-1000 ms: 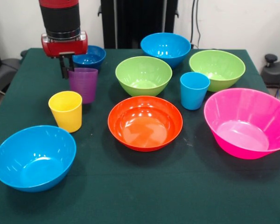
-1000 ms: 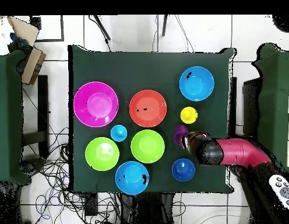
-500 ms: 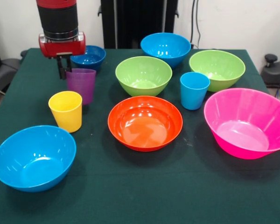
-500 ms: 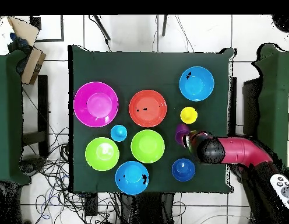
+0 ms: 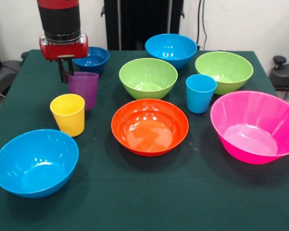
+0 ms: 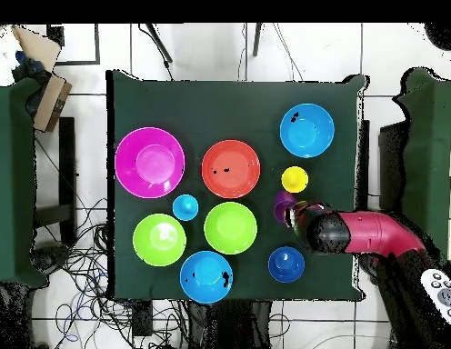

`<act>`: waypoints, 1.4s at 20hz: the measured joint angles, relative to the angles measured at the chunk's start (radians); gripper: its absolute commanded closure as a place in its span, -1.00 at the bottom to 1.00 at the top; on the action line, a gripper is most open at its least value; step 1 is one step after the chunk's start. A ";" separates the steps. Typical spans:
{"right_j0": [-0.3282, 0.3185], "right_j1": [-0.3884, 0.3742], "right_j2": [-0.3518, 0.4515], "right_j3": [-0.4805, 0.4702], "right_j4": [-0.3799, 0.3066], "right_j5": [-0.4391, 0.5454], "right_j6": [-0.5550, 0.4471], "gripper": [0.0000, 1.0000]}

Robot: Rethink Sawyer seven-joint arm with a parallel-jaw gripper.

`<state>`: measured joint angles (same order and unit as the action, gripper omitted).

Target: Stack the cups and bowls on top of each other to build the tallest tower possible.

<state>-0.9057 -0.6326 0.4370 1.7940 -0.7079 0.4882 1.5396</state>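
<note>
Two dark fingers of the gripper (image 5: 66,74) straddle the purple cup's (image 5: 84,88) rim at upper left, grip uncertain; overhead, the arm (image 6: 356,234) hides them.

This looks like a robotics lab or test room, not a home. A square table draped in dark green cloth (image 6: 234,100) stands on a floor of large pale tiles (image 6: 402,54), and loose black cables (image 6: 79,273) sprawl over the tiles at the lower left of the overhead frame. A red and black robot arm (image 6: 375,234) reaches in from the right of that frame. Opened cardboard boxes (image 6: 43,77) sit at its upper left. In the front frame a plain white wall (image 5: 241,24) fills the upper right, with a black upright stand (image 5: 142,21) at top centre.
</note>
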 measured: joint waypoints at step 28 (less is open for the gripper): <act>0.045 0.000 -0.001 -0.029 0.032 0.000 0.000 1.00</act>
<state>-0.8605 -0.6325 0.4355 1.7646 -0.6763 0.4882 1.5396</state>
